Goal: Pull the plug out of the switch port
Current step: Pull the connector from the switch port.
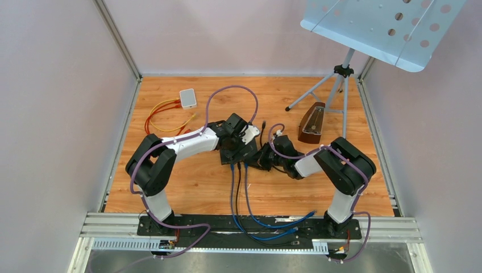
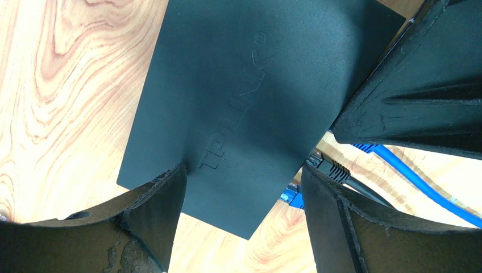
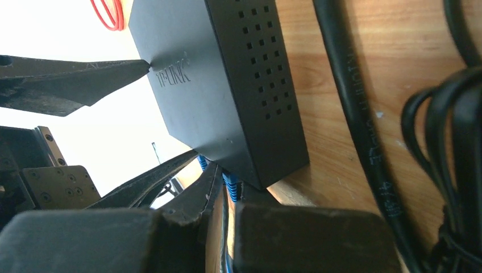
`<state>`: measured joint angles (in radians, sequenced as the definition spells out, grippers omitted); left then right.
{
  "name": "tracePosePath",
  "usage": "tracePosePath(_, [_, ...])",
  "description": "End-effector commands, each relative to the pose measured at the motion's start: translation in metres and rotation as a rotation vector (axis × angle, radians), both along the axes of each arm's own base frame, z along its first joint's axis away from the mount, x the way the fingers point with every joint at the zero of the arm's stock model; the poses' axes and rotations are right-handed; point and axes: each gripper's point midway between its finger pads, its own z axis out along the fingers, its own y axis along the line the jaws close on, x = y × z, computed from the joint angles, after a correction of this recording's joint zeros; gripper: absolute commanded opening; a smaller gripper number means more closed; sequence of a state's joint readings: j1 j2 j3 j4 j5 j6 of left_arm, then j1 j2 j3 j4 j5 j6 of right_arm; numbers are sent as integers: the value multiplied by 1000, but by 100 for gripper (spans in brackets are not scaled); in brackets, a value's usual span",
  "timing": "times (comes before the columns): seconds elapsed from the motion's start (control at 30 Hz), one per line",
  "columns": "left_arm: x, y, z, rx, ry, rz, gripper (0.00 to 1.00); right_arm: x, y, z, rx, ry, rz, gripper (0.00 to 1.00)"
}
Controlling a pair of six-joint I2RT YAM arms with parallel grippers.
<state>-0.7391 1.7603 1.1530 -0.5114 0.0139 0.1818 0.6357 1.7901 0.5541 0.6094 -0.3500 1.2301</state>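
Wooden table (image 1: 199, 187), switch (image 2: 239, 108) logo wrist-only

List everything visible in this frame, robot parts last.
TP-Link switch: 1, black, table centre, between the hands
Blue cables: 2 or more, running from switch to near edge
Black cables: 2 or more, right of switch and from switch to near edge
White box: 1, far left
Red and yellow cables: several, by white box
Metronome: 1, brown, far right
Music stand: 1, light blue, far right
Left hand: straddling switch, open
Right hand: at blue plugs, grip unclear
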Motion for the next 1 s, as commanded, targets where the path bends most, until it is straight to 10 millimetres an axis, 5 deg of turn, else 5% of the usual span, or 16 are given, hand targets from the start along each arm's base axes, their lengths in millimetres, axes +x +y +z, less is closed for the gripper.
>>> tracePosePath(0.0, [-18, 3, -18, 19, 91, -7, 81, -2, -13, -20, -110, 10, 7, 0])
tracePosePath(0.43, [-18, 6, -16, 50, 103, -2, 81, -3, -16, -18, -158, -29, 53, 1])
tracePosePath(0.7, [-20, 5, -19, 43, 114, -1, 80, 4, -13, -20, -162, -2, 26, 26])
tracePosePath(0.97, [-23, 5, -20, 37, 124, -6, 78, 6, -14, -27, -131, 56, -15, 30])
